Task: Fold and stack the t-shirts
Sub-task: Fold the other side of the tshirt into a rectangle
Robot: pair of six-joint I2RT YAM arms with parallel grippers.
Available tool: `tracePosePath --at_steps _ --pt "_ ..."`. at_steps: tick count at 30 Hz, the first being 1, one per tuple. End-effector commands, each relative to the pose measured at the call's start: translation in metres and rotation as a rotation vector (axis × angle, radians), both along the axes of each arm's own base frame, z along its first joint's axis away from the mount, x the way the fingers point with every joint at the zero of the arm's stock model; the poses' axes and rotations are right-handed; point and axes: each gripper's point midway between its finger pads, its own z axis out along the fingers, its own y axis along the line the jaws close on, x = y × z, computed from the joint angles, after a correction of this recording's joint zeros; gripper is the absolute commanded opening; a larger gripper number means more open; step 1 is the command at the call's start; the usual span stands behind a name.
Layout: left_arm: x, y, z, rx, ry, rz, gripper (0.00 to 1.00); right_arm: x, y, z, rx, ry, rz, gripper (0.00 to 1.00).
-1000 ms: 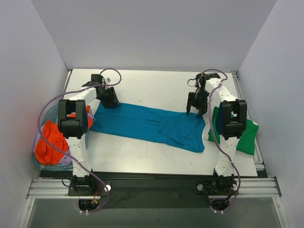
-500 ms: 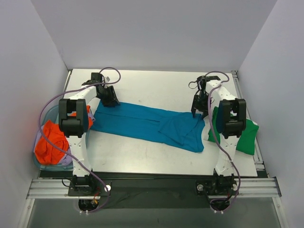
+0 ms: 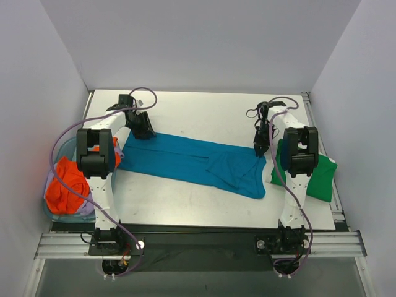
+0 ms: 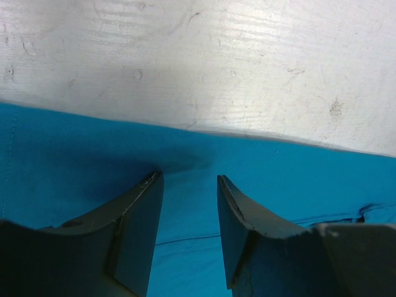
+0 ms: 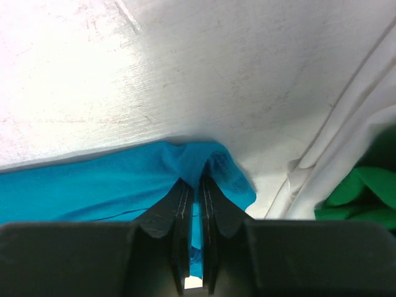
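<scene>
Across tabletop (image 3: 185, 117) centre, teal t-shirt (image 3: 198, 162) lies spread flat; fold step in hand. Right fingers (image 5: 179, 207) pinched on its far right corner. Left fingers (image 4: 139, 213) parted astride far left edge, gripping nothing. Next, likely: right opens again.
</scene>
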Motion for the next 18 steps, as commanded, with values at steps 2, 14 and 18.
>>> tracePosePath --at_steps 2,14,18 --pt "-0.009 0.033 -0.02 0.112 0.07 0.059 0.51 -0.001 -0.017 -0.001 -0.066 0.023 -0.033 0.04" --pt "0.002 0.038 0.014 0.142 -0.016 0.069 0.53 0.055 -0.017 0.009 -0.094 -0.073 -0.114 0.06" --pt "0.006 0.042 0.043 0.158 -0.069 0.073 0.54 0.076 -0.012 0.011 -0.076 -0.116 -0.156 0.1"
